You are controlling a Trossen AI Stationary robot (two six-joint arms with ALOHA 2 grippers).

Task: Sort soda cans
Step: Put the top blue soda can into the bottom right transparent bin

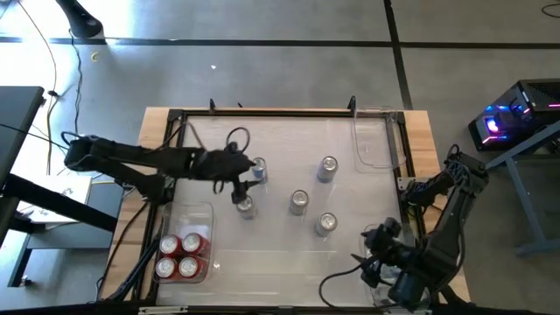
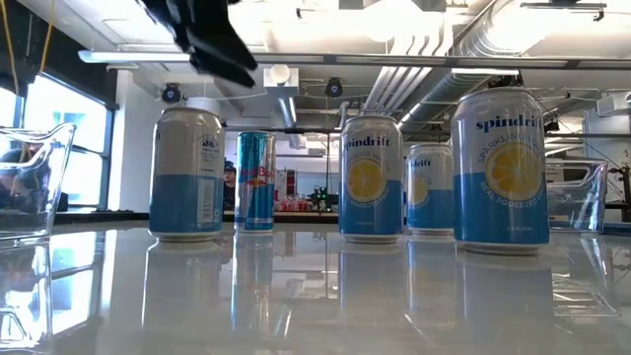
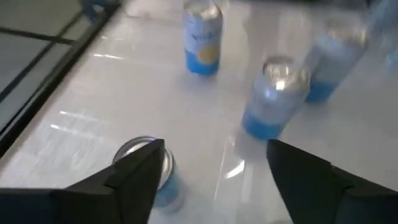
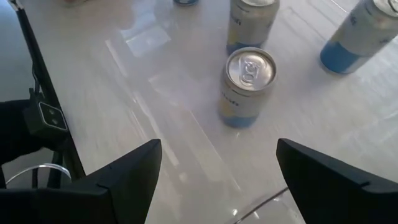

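The left gripper (image 1: 238,179) hovers with jaws spread and empty above 2 of the 5 soda cans standing loose on the worktop (image 1: 280,249): a slim blue can (image 1: 260,170) just beyond the jaws and a silver-blue can (image 1: 246,206) just beside and below them. 4 red cans (image 1: 182,256) already sit in a clear bin (image 1: 206,214). To grip well, centre 1 can between the jaws, descend upright, and close without nudging its neighbour. The right gripper (image 1: 374,254) waits with jaws spread, another can (image 4: 247,87) ahead of them.
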